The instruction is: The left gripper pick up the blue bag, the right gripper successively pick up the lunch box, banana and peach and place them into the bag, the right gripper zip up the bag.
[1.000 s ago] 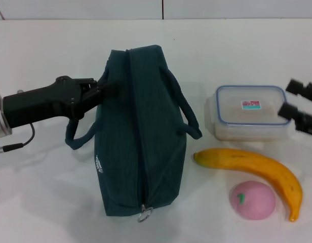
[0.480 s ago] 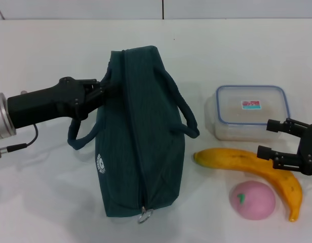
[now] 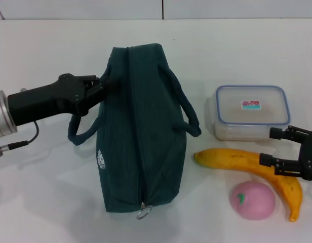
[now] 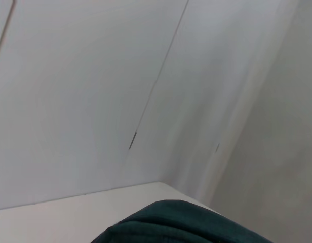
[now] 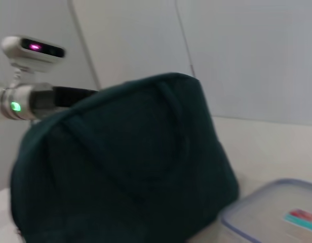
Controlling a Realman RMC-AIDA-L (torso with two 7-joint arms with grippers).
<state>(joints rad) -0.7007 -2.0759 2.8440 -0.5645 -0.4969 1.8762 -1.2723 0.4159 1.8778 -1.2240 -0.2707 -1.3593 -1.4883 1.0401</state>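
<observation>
My right gripper [image 3: 276, 147], fingers apart, just dropped in at 4 o'clock betw clear blue-rimmed plastic lunch box [image 3: 251, 111] & long yellow banana [image 3: 257, 168], so box grab's next, while left gripper [image 3: 98, 87] is clamped on upright dark teal fabric bag [image 3: 138, 131] at center.

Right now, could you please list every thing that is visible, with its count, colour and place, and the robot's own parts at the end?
blue bag: one, dark teal-blue, middle of the table, zipper shut.
lunch box: one, clear with blue-rimmed lid, right of the bag.
banana: one, yellow-orange, in front of the lunch box.
peach: one, pink, in front of the banana.
table: one, white.
left gripper: one, black, at the bag's left side by its handle.
right gripper: one, black, open, above the banana's right part.
</observation>
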